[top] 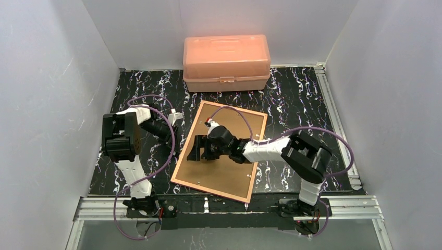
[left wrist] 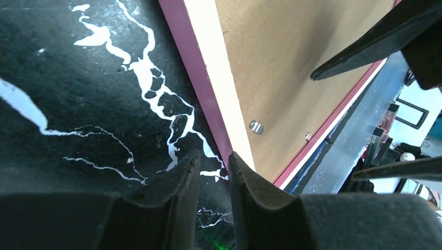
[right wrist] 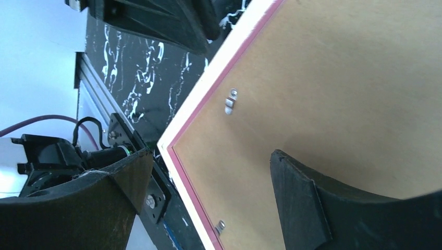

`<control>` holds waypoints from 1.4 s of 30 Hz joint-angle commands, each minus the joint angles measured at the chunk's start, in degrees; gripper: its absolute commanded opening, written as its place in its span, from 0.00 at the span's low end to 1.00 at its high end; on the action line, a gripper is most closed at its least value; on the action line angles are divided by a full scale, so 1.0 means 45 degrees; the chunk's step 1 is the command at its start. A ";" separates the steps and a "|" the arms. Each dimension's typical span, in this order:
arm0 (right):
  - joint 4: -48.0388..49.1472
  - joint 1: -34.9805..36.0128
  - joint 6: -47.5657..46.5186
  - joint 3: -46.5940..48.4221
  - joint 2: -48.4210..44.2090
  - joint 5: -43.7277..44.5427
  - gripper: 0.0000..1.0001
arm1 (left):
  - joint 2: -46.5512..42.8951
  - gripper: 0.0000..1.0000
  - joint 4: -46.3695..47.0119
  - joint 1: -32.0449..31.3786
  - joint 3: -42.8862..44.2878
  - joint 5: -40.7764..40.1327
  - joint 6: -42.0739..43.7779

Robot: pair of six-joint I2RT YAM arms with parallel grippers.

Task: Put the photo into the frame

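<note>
Frame [top: 208, 190] face-down — right gripper [right wrist: 211, 164] spread wide above it, left gripper [left wrist: 215, 161] barely parted, empty.

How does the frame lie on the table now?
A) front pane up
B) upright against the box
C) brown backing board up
C: the frame lies flat, with its brown backing board and small metal clips facing up.

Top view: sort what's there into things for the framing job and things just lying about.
For the job: frame, lying back up; brown backing board set in it; left gripper at its edge; right gripper open above the board. The photo is not in view.
Lying about: salmon lidded box at the back.
</note>
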 commanded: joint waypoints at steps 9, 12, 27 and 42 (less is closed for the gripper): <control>0.2344 0.0640 0.0493 0.1398 0.1774 -0.0113 0.89 | 0.0325 0.28 -0.1490 -0.0118 0.0637 0.0921 0.1629; 0.2425 0.0693 0.0494 0.1487 0.2037 -0.0103 0.89 | 0.0523 0.29 -0.1448 -0.0157 0.0663 0.0852 0.1577; 0.3051 0.0929 0.1002 0.1495 0.2702 -0.0362 0.89 | 0.0919 0.21 -0.1027 -0.0516 0.0573 0.0283 0.1389; 0.2894 0.0928 0.0806 0.2039 0.3310 -0.0442 0.88 | 0.0855 0.12 -0.0981 -0.0516 0.0413 0.0171 0.1355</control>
